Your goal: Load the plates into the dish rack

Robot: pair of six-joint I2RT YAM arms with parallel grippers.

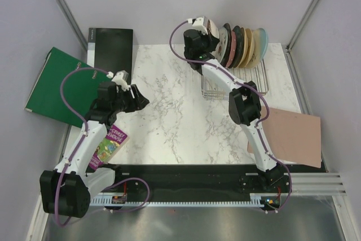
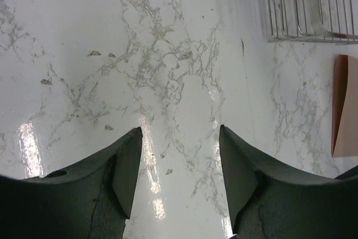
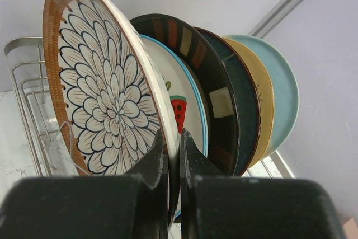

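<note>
Right wrist view: right gripper [image 3: 174,138] has its fingers almost together, pinching the near rim of the brown round ceramic plate with a white petal lattice [image 3: 106,99]. That plate stands on edge in the rectangular silver wire dish rack [image 3: 25,90], at the end of the row nearest this camera. Behind it, also on edge:
- white plate with red fruit motifs [image 3: 190,121]
- dark plate with patterned rim [image 3: 221,82]
- plain dark teal plate [image 3: 246,99]
- plain cream plate [image 3: 265,99]
- plain pale teal plate [image 3: 285,93]

Top external view: right arm rises from its base, with the elbow bent just in front of the rack's near edge. Its forearm runs diagonally back and left to the left end of the plate row. A pink plate [image 1: 232,46] shows mid-row; its dots cannot be made out.

The left arm is folded, its forearm angled back and right. The left gripper [image 2: 180,132] hangs over the bare white marble-pattern tabletop [image 2: 168,54], well apart from the rack. Its jaws stand wide apart with nothing between them.
</note>
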